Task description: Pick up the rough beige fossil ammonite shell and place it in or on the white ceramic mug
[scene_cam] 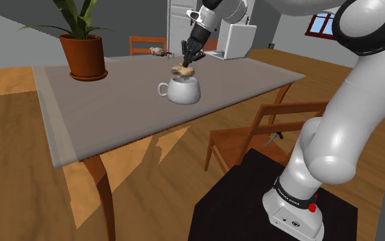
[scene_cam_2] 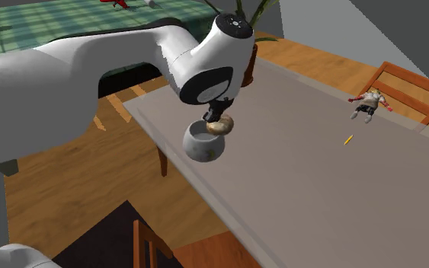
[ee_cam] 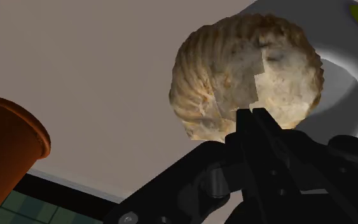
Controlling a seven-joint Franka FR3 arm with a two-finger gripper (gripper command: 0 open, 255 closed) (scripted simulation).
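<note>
A wood-floored room is holding a long grey-topped table [scene_cam: 115,116] on wooden legs, and grey walls are standing behind it. At the shoulder view's left, a terracotta plant pot [scene_cam: 83,56] with long green leaves is sitting near the table's far corner. Moving right, a small figurine [scene_cam: 158,52] is lying at the far edge, in front of a wooden chair back. Just right of it, the black gripper [scene_cam: 187,63] is hanging above the middle of the table with its fingers clamped on the rough beige shell [scene_cam: 182,69]. In the wrist view the two fingers are pressing close together on the ribbed shell's [ee_cam: 241,76] lower edge. The shell is hovering just over the rim of the white mug [scene_cam: 184,90], which is standing upright on the table with its handle pointing to the shoulder view's left. Whether shell and rim are touching is unclear. Farther right, another wooden chair [scene_cam: 252,133] is standing beside the table, and the arm's dark stand [scene_cam: 239,205] is sitting at the lower right.
</note>
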